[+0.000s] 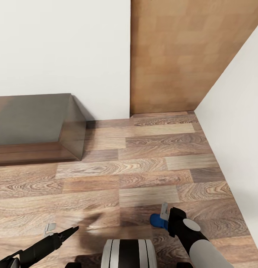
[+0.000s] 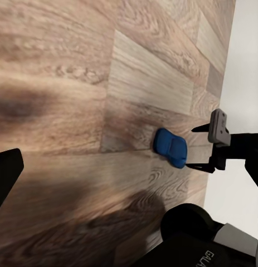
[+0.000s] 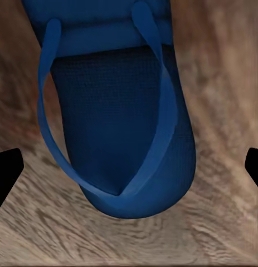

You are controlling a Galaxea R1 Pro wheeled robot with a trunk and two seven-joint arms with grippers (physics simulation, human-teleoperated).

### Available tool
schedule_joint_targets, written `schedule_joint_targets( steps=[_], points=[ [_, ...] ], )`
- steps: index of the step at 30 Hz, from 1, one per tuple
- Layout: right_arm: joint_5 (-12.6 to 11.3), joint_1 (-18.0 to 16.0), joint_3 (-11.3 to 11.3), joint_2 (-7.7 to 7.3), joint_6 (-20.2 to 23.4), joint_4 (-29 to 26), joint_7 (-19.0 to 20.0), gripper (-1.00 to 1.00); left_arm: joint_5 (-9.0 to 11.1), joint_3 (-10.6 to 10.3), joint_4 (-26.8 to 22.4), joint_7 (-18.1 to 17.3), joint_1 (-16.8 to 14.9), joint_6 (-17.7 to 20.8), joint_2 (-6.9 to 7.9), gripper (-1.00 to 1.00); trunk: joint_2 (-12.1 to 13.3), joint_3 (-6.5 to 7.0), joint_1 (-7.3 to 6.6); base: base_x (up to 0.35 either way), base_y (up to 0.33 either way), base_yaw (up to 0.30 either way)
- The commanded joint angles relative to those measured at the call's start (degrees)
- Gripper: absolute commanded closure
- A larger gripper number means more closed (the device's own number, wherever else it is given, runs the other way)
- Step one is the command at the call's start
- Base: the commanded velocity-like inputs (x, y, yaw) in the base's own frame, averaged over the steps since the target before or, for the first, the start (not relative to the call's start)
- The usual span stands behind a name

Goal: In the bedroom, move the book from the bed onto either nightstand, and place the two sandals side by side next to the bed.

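A blue sandal [image 1: 157, 220] sits low over the wood-plank floor [image 1: 144, 175], near the white wall on the robot's right. The right gripper [image 1: 164, 220] is at the sandal; in the left wrist view its two fingers [image 2: 219, 127] reach to the sandal's [image 2: 170, 147] edge, one above and one below, though whether they pinch it I cannot tell. From the right wrist view the sandal [image 3: 115, 117] lies strap-side up between the dark finger tips. The left gripper [image 1: 56, 230] hovers over bare floor with its fingers parted, holding nothing. A dark brown box-like cabinet stands well apart by the back wall.
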Motion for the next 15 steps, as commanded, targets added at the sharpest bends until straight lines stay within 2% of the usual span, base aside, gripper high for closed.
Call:
schedule_joint_targets(
  steps=[1, 10, 15],
  points=[
    [0.4, 0.0, 0.2, -0.01, 0.2, -0.1, 0.4, -1.00, 0.2, 0.0, 0.0, -0.1, 0.0, 0.6, -0.08, -1.00, 0.0, -0.03, -0.01, 0.012, -0.029, 0.000],
    [0.4, 0.0, 0.2, -0.01, 0.2, 0.0, 0.4, -1.00, 0.2, 0.0, 0.0, -0.1, 0.0, 0.6, -0.25, -1.00, 0.0, -0.03, -0.01, 0.003, -0.011, 0.000],
    [0.4, 0.0, 0.2, -0.01, 0.2, 0.0, 0.4, -1.00, 0.2, 0.0, 0.0, -0.1, 0.0, 0.6, -0.27, -1.00, 0.0, -0.03, -0.01, 0.000, -0.104, 0.000]
  ],
)
